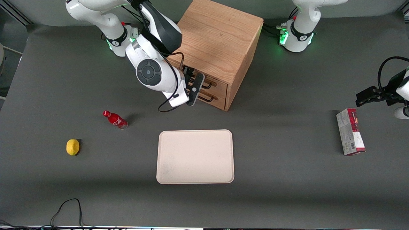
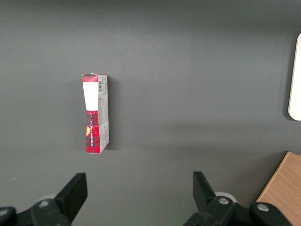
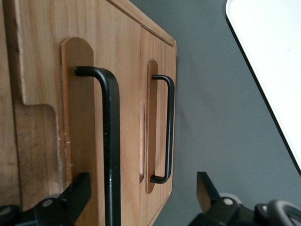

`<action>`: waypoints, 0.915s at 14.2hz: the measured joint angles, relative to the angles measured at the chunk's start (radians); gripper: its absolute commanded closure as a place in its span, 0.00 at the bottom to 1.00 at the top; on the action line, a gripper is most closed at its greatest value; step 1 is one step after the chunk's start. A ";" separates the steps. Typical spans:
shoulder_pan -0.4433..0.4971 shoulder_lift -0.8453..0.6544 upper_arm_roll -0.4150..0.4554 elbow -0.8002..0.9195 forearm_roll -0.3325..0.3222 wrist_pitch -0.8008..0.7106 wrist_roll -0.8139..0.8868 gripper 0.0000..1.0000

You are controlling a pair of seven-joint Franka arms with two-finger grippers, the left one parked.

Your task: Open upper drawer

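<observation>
The wooden cabinet point(image 1: 217, 38) stands at the back of the table with its two drawers facing the front camera at an angle. The upper drawer point(image 1: 219, 83) looks shut; its black bar handle point(image 1: 208, 85) is just above the lower drawer's handle point(image 1: 207, 99). My right gripper point(image 1: 195, 88) is open right in front of the drawer fronts. In the right wrist view the gripper point(image 3: 142, 181) straddles the upper drawer's handle point(image 3: 112, 141), one finger point(image 3: 80, 186) close beside it and the other finger point(image 3: 204, 183) past the lower handle point(image 3: 170, 127). Neither finger touches a bar.
A cream tray point(image 1: 195, 156) lies nearer the front camera than the cabinet. A red bottle point(image 1: 115, 119) and a lemon point(image 1: 73, 147) lie toward the working arm's end. A red and white box point(image 1: 350, 135) lies toward the parked arm's end.
</observation>
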 measured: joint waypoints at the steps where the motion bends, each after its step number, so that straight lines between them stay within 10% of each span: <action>1: 0.000 0.000 0.000 -0.002 0.000 0.004 0.000 0.00; 13: 0.004 0.010 0.000 -0.042 -0.001 0.066 -0.005 0.00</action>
